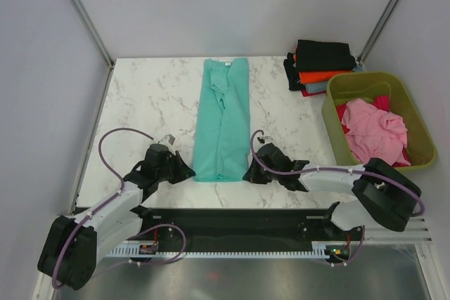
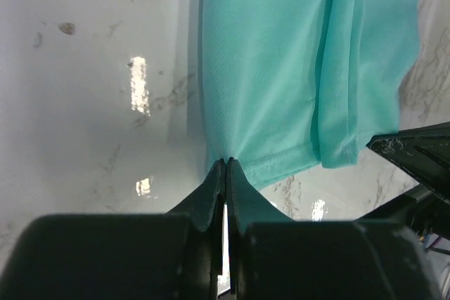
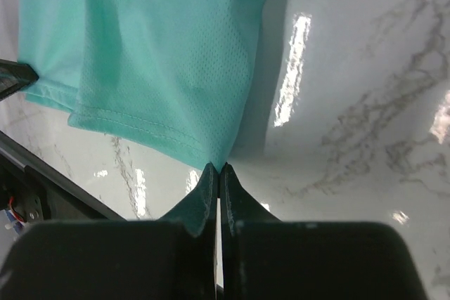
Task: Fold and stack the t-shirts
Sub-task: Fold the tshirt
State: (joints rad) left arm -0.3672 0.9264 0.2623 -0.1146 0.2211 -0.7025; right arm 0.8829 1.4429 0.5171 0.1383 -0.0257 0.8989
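Teal t-shirt (image 1: 221, 121) lies flat at centre of the top view on the marble table (image 1: 148, 96), folded lengthwise into a long narrow strip w/ collar at the upper end and hem at the lower end, nearest the arm bases. Left gripper (image 1: 184, 171) sits at the strip's lower-left corner; wrist view shows its jaws pressed together, pinching the hem corner right at the tips. Right gripper (image 1: 252, 173) is at the lower-right corner, same story: jaws together, clamped on that hem corner, cloth fanning up from the tips. Both low, at table level. Upper right of the top view: stack of folded tees (image 1: 320, 64), black on top, orange and red below. Just below it, olive-green tub (image 1: 415, 131) w/ a crumpled pink tee (image 1: 373, 128) inside.
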